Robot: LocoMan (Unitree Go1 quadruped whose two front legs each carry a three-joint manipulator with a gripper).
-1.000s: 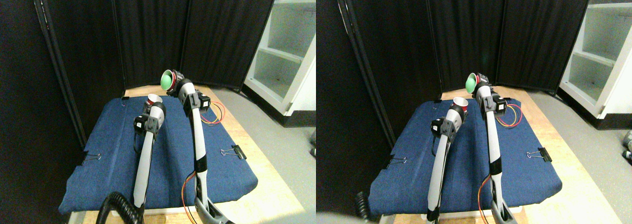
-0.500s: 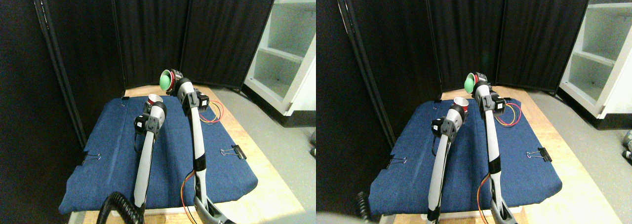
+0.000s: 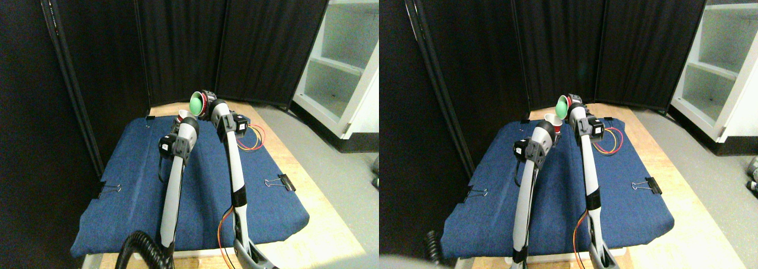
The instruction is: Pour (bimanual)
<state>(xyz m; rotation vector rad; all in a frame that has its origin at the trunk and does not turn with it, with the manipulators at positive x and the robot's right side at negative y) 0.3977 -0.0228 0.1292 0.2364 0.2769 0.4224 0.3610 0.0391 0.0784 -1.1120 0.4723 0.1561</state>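
A red cup (image 3: 181,113) with a white inside sits upright at the tip of my left manipulator, and my left gripper (image 3: 183,120) is shut on it above the blue cloth (image 3: 201,180). A green cup (image 3: 196,102) is tipped on its side, mouth facing left, with my right gripper (image 3: 206,99) shut on it. The green cup's rim hangs just above and to the right of the red cup's mouth, very close to it. I cannot see any contents in either cup.
The blue cloth is clipped to a wooden table (image 3: 308,192) with binder clips (image 3: 283,182) at its sides. Red and orange wires (image 3: 256,137) loop by the right arm. Black screens (image 3: 177,38) stand behind, and a white shelf unit (image 3: 346,61) is at the right.
The right arm has shifted slightly left and down. The green cup has dropped and moved left until it is right beside the red cup's mouth.
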